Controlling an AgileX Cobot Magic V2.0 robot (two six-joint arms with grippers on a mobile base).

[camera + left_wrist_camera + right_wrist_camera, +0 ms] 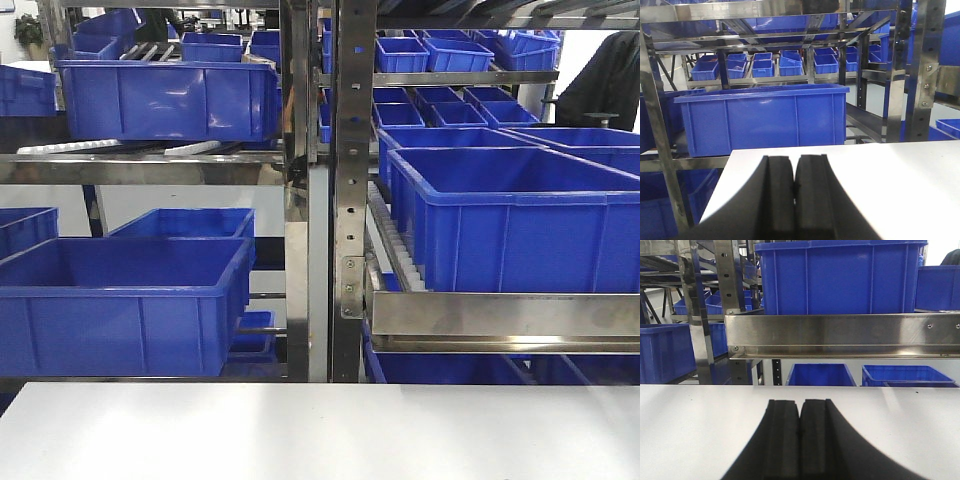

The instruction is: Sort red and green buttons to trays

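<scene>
Matte black, curved left claw, right claw

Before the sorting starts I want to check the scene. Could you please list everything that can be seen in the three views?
deep blue plastic crates: many, blue, on the rack shelves behind the table, at several levels
shiny steel rack with perforated uprights: one seen, silver, directly behind the table
flat white table top: one, white, in the foreground
buttons and trays: none in view
left pincer: one, black, fingers pressed together and holding nothing, over the table near its far edge
right pincer: one, black, fingers pressed together and holding nothing, over the table, facing the rack
</scene>
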